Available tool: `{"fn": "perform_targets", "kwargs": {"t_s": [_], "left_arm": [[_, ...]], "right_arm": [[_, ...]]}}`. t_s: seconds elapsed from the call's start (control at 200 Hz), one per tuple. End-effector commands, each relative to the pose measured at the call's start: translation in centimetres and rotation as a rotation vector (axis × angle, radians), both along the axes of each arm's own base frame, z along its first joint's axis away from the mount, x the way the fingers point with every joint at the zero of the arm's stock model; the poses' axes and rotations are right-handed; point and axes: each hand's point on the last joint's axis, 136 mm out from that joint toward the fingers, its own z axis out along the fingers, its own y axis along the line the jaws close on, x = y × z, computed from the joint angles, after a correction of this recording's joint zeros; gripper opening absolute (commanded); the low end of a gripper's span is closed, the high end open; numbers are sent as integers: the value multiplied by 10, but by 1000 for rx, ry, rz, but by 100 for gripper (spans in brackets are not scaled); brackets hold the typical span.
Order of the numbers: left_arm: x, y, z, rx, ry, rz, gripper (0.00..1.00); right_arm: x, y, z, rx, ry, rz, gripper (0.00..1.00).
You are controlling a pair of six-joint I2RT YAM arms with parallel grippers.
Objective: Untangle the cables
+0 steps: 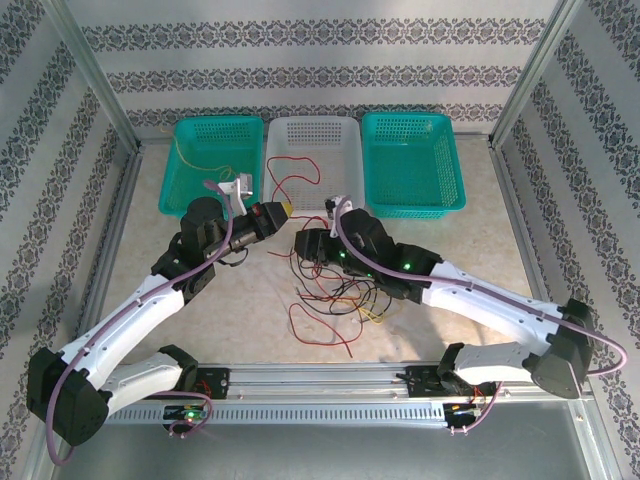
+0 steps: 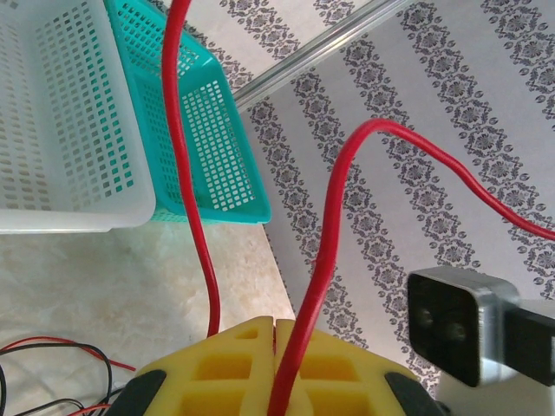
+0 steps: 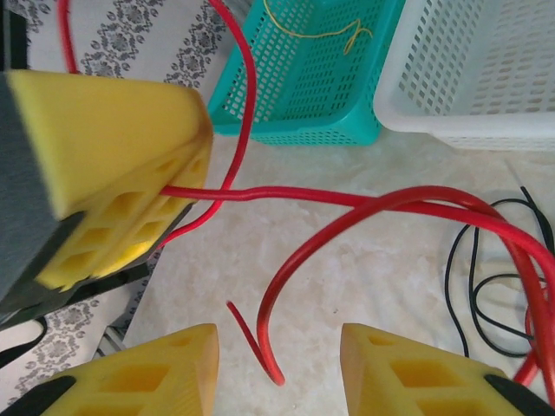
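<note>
The cables (image 1: 330, 290) lie in a red, black and yellow tangle mid-table. My left gripper (image 1: 282, 211) hangs above the table in front of the white basket, its yellow fingers (image 2: 234, 364) shut on a red cable (image 2: 299, 312) that rises from the jaws in two strands. In the right wrist view the same fingers (image 3: 113, 156) pinch that red cable (image 3: 286, 196) at upper left. My right gripper (image 3: 277, 347) is open just right of the left one, and a bent red cable end (image 3: 264, 342) hangs between its fingers, touching neither. Black cables (image 3: 477, 286) trail at the right.
Three baskets line the back: a teal basket (image 1: 178, 190) holding a yellow cable (image 1: 200, 152), a white basket (image 1: 345, 135) with a red cable (image 1: 290, 172) looping in the air above it, and another teal basket (image 1: 455, 205). Metal frame posts and patterned walls enclose the table.
</note>
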Motion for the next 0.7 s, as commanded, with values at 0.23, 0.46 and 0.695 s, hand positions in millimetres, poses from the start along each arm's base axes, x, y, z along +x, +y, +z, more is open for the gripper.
{"fn": "perform_targets", "kwargs": {"t_s": [0.23, 0.46, 0.695], "left_arm": [[-3, 9, 9, 1, -61, 24, 0], [4, 40, -21, 98, -9, 181, 0], [7, 86, -48, 108, 76, 355, 0]], "right_arm": [[4, 10, 45, 84, -101, 33, 6], [-1, -54, 71, 176, -139, -54, 0], [-8, -132, 74, 234, -130, -185, 0]]}}
